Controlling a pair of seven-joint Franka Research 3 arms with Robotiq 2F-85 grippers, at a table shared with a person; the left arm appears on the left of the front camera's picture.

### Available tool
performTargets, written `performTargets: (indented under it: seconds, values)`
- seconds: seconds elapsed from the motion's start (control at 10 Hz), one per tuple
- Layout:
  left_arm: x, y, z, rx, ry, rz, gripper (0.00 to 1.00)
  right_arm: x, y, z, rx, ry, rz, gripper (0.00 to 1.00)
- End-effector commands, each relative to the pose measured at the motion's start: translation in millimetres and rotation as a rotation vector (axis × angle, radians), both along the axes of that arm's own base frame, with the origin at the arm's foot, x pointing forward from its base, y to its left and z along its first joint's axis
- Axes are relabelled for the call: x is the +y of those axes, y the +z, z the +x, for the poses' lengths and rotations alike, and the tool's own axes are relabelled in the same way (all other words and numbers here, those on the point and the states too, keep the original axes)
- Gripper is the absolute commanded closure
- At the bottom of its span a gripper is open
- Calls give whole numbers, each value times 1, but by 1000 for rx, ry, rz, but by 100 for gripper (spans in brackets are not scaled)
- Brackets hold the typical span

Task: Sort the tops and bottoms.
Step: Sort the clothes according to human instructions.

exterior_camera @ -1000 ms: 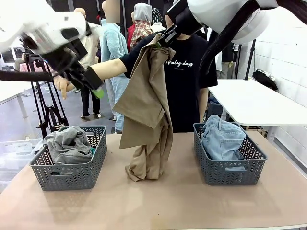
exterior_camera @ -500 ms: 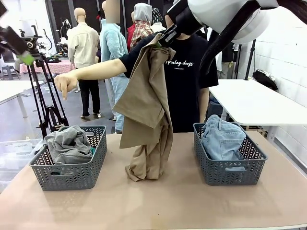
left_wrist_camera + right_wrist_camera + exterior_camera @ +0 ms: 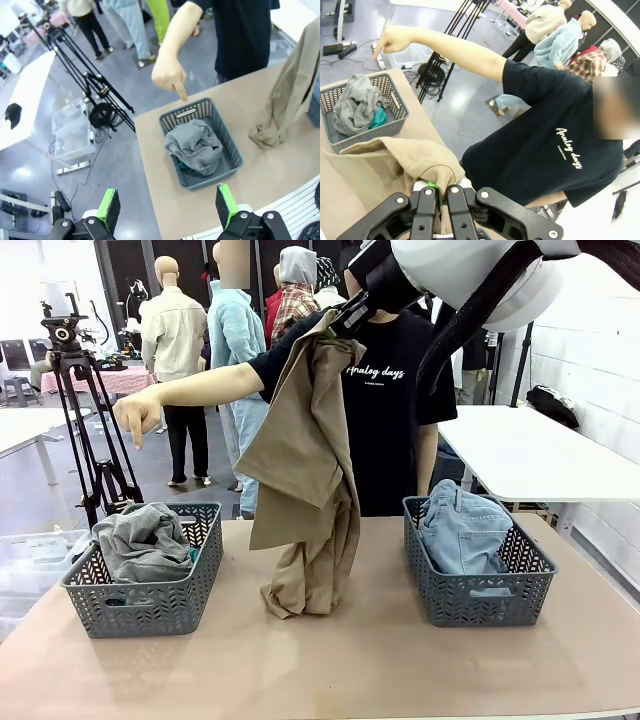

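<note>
tan top (image 3: 305,475) hangs high over middle of table (image 3: 380,660), pinched tight in right gripper (image 3: 438,196), bottom end touching table. left gripper (image 3: 165,207) spread wide, holding nothing, drawn back off to the left. grey top (image 3: 140,540) and bit of green top (image 3: 379,117) already in that basket. blue shorts (image 3: 462,530) in right basket (image 3: 485,595). person's hand (image 3: 135,418) points down at left basket. best to lift higher so cloth clears rim, move slowly left, then let go right over grey top.
</note>
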State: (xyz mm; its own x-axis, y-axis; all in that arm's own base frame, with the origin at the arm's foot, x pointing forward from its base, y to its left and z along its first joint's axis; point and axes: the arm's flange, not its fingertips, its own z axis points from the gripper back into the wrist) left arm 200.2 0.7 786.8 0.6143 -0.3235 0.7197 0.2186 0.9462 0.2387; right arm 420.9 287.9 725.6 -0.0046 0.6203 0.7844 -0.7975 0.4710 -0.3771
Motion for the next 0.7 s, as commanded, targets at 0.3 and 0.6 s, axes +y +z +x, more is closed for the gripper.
performTargets:
  seconds: [0.3, 0.6]
  values:
    - [0, 0, 0, 0, 0, 0, 0, -1, 1, -1, -14, -8, -5, 100]
    - [0, 0, 0, 0, 0, 0, 0, 22, 24, 8, -154, 69, 63, 100]
